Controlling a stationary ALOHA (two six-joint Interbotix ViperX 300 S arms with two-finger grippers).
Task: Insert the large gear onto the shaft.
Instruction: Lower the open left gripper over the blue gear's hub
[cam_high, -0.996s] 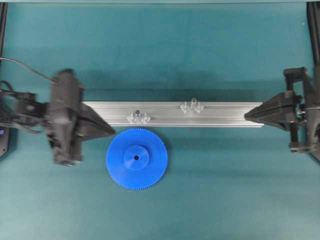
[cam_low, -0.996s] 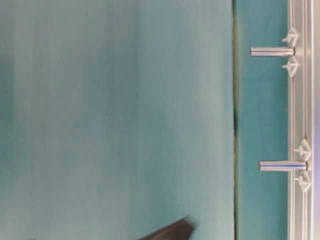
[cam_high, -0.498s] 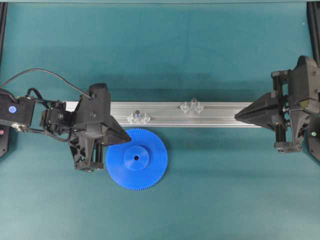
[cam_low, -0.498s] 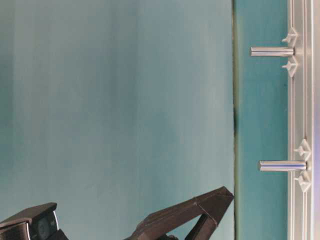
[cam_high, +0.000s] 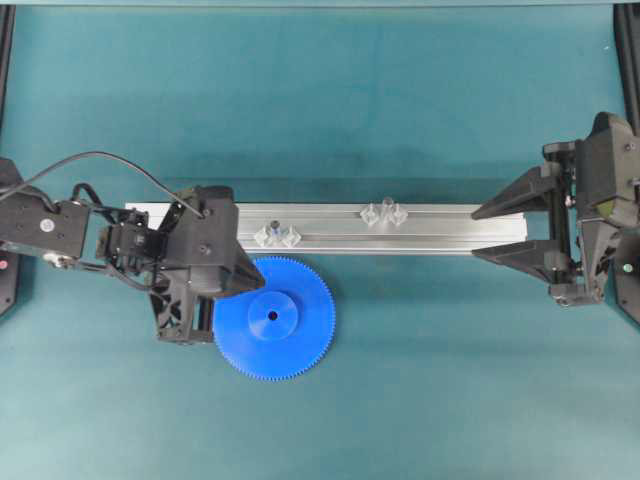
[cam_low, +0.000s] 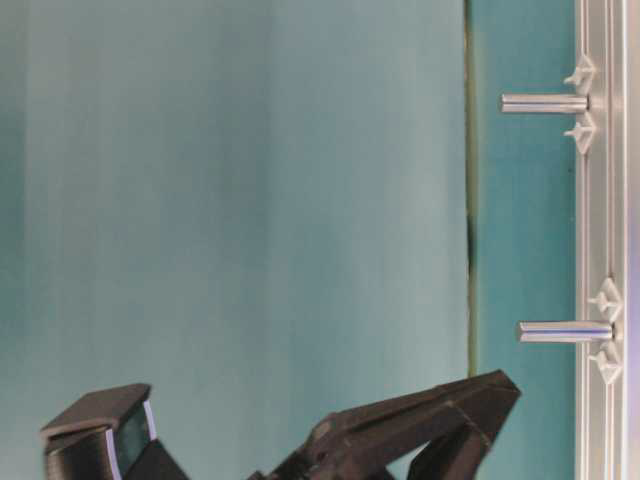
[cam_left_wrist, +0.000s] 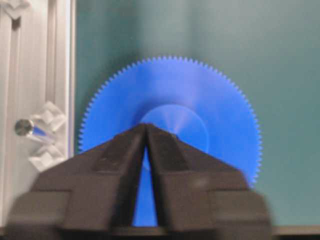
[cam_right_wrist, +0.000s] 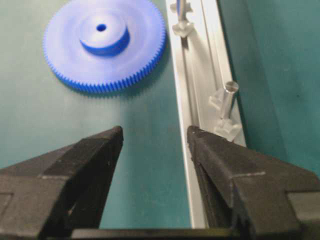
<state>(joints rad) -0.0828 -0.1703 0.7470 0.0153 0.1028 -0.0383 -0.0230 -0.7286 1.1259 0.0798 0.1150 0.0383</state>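
The large gear (cam_high: 290, 335), a flat bright-blue toothed disc with a raised hub, lies on the green mat just in front of the aluminium rail (cam_high: 450, 228). Two thin shafts stand on the rail: the left shaft (cam_high: 275, 228) just behind the gear and the right shaft (cam_high: 387, 205). My left gripper (cam_high: 260, 289) hovers over the gear's upper-left part. In the left wrist view its tips (cam_left_wrist: 145, 126) meet in front of the gear (cam_left_wrist: 220, 105), holding nothing. My right gripper (cam_high: 478, 234) stands open at the rail's right end, empty (cam_right_wrist: 155, 132).
The rail (cam_right_wrist: 197, 75) runs from left to right across the table's middle; clear faceted pieces flank each shaft (cam_right_wrist: 229, 100). In the table-level view both shafts (cam_low: 545, 103) (cam_low: 565, 331) stick out from the rail, with black gripper fingers (cam_low: 440, 415) low in that view.
My left arm has swung right, bringing its tips over the gear's rim. The right gripper has gone from shut to wide open at the rail's end.
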